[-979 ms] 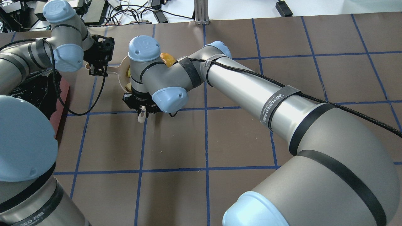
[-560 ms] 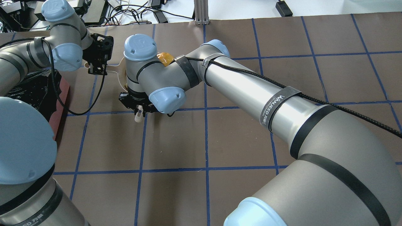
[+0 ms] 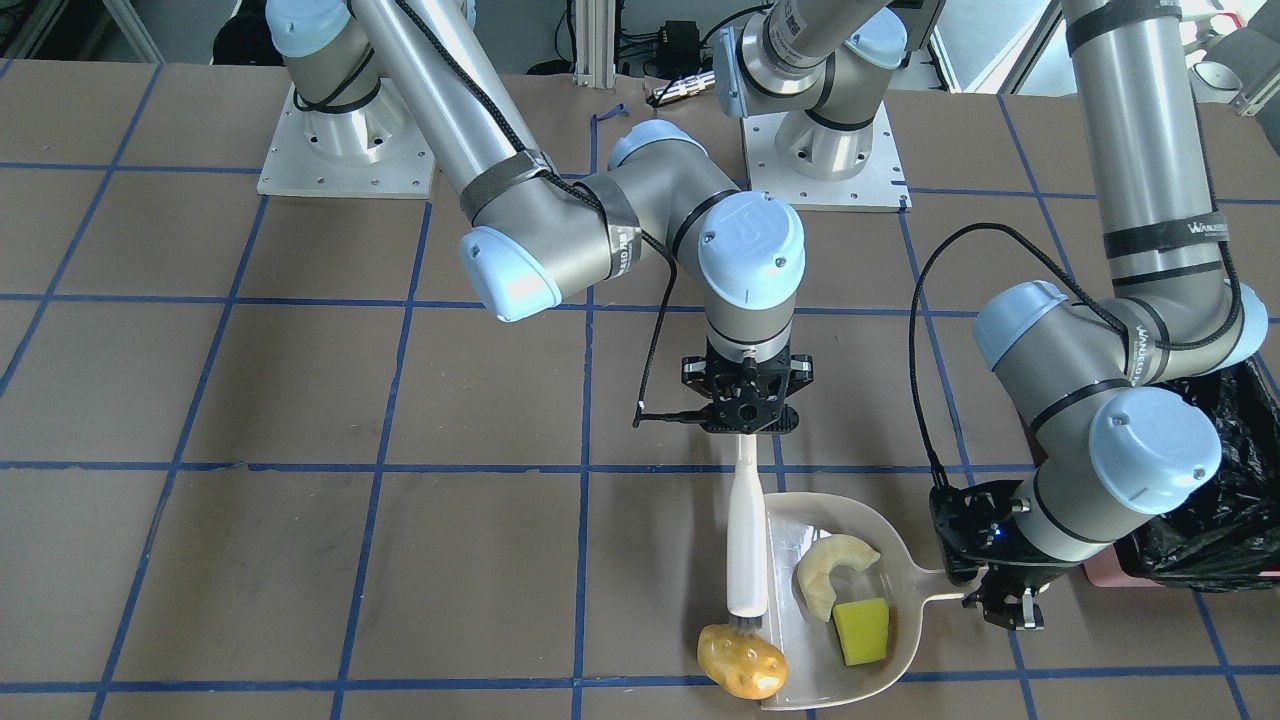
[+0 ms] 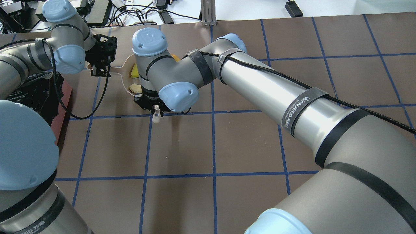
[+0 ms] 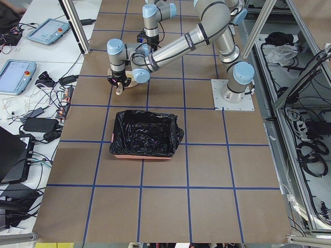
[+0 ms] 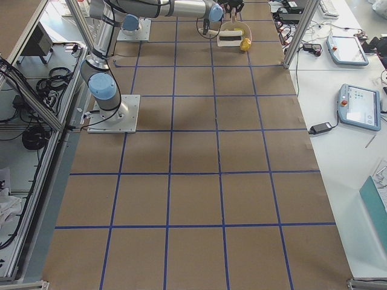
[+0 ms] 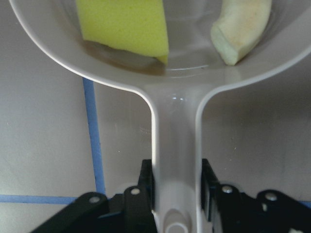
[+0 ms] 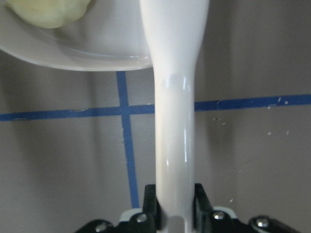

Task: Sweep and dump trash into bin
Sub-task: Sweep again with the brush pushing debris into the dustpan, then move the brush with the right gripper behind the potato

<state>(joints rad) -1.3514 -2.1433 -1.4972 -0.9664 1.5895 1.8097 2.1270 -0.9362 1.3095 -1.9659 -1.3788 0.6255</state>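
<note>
The beige dustpan (image 3: 790,530) lies on the table and holds the cream crescent slice (image 3: 832,572) and the yellow sponge (image 3: 862,630). My left gripper (image 3: 990,598) is shut on the dustpan's handle (image 7: 175,145). My right gripper (image 3: 748,415) is shut on a white brush (image 3: 745,540). The brush's bristles touch the golden-brown potato (image 3: 741,661), which sits on the table at the dustpan's open edge. The bin (image 3: 1225,500), pink and lined with a black bag, stands just beyond my left arm. In the overhead view my right arm hides most of the dustpan (image 4: 125,73).
The table is brown with blue tape grid lines (image 3: 380,466). In the exterior left view the bin (image 5: 145,133) sits one grid square from the dustpan. Both arm bases (image 3: 340,150) stand at the table's robot side. Tablets and cables lie off the table's edge (image 6: 347,48).
My right wrist swung a little left, then back right, taking the brush with it. The potato is now mostly hidden under that arm overhead. My left gripper and the dustpan stayed put.
</note>
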